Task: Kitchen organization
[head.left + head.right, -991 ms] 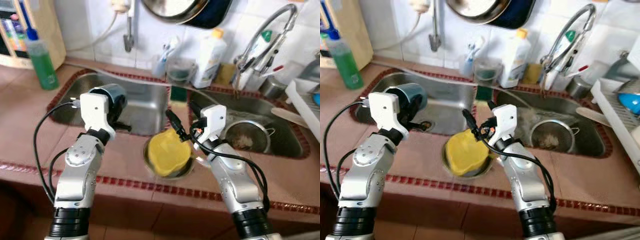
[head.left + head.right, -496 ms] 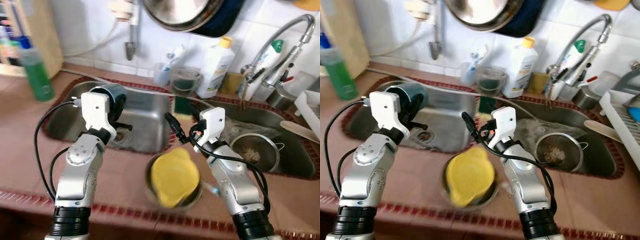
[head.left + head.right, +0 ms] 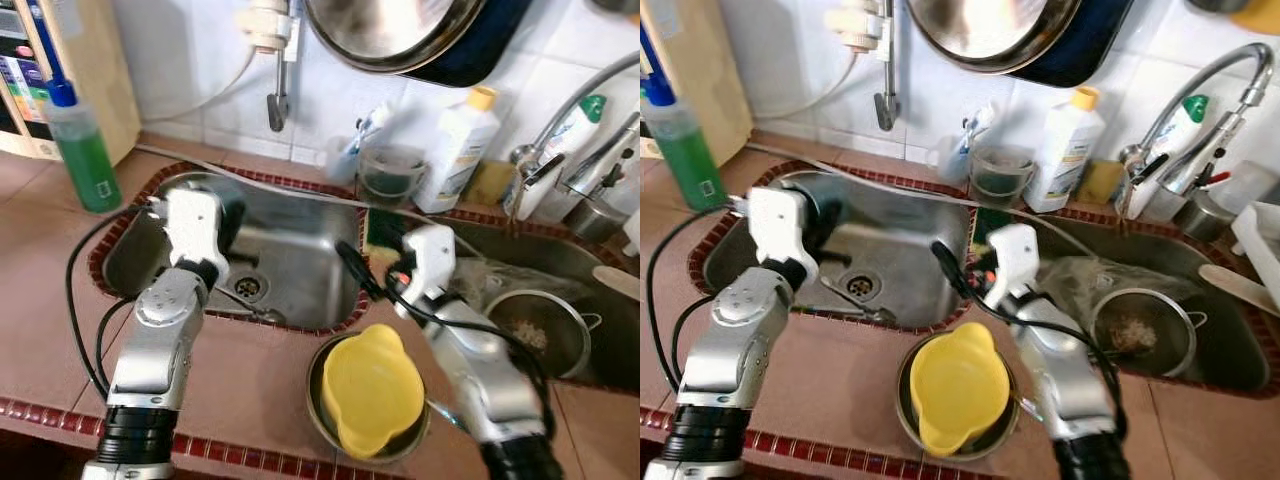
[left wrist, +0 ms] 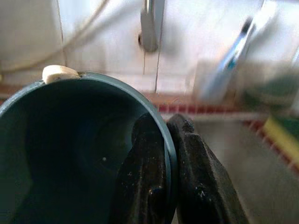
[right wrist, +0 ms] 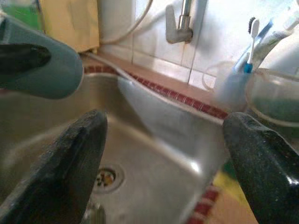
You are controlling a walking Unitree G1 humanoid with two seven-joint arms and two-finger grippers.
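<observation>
A dark teal cup (image 4: 70, 140) hangs over the left sink basin (image 3: 290, 260), its rim pinched between the fingers of my left gripper (image 4: 170, 128), which is shut on it. In the left eye view the cup (image 3: 237, 212) peeks out behind the left wrist. My right gripper (image 5: 163, 135) stands open over the sink's divider, its fingers (image 3: 352, 268) wide apart with nothing between them. A yellow plastic bowl (image 3: 372, 400) lies inside a steel bowl (image 3: 316, 405) on the counter in front of the sinks, below my right arm.
A green soap bottle (image 3: 80, 140) stands at the back left. A white bottle (image 3: 460, 150), a glass cup (image 3: 385, 175) and a sponge (image 3: 378, 225) sit behind the sinks. The tap (image 3: 580, 110) arches over the right basin, which holds a strainer (image 3: 540, 330). A pan (image 3: 400, 30) hangs on the wall.
The camera has moved, so the whole scene sits lower and to the right. The left gripper still holds the cup over the left sink and the right one stays open.
</observation>
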